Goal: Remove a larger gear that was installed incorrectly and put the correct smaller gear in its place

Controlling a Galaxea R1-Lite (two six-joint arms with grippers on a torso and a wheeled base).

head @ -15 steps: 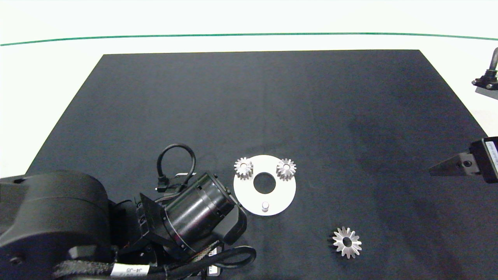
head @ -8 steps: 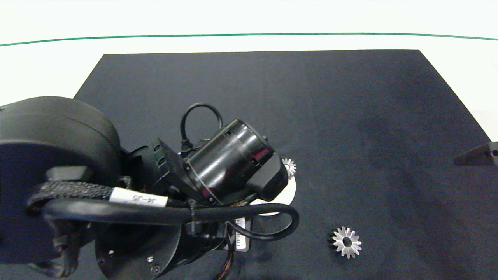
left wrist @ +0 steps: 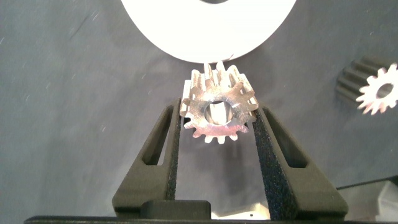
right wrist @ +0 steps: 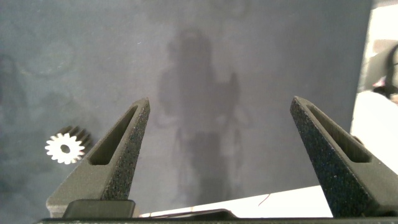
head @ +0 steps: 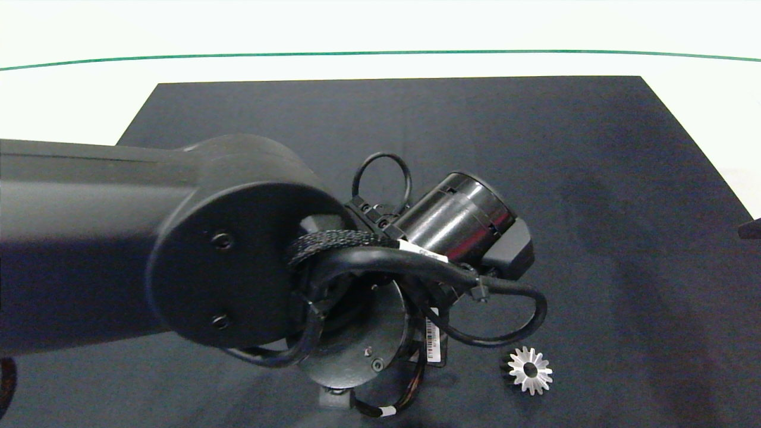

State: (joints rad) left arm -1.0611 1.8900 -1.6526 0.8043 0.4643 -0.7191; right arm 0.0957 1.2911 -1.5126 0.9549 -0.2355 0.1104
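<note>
The smaller gear (left wrist: 217, 111), grey metal with short blunt teeth and a round bore, sits clamped between the black pads of my left gripper (left wrist: 217, 121), just off the edge of the white round plate (left wrist: 208, 31). In the head view my left arm (head: 238, 255) covers the plate and that gripper. The larger gear (head: 530, 370), shiny with long star-like teeth, lies flat on the black mat to the arm's lower right; it also shows as the star-shaped gear (left wrist: 379, 92) and the pale gear (right wrist: 64, 148). My right gripper (right wrist: 221, 102) hangs open over bare mat, far right.
A black mat (head: 416, 131) covers the white table, with a green line (head: 380, 53) beyond its far edge. Only a dark sliver of the right gripper (head: 751, 229) shows at the head view's right edge. Cables loop off the left wrist (head: 505, 321).
My left arm has swung right and forward across the plate, which it now hides along with the two gears on it. The right gripper has drawn back toward the right edge.
</note>
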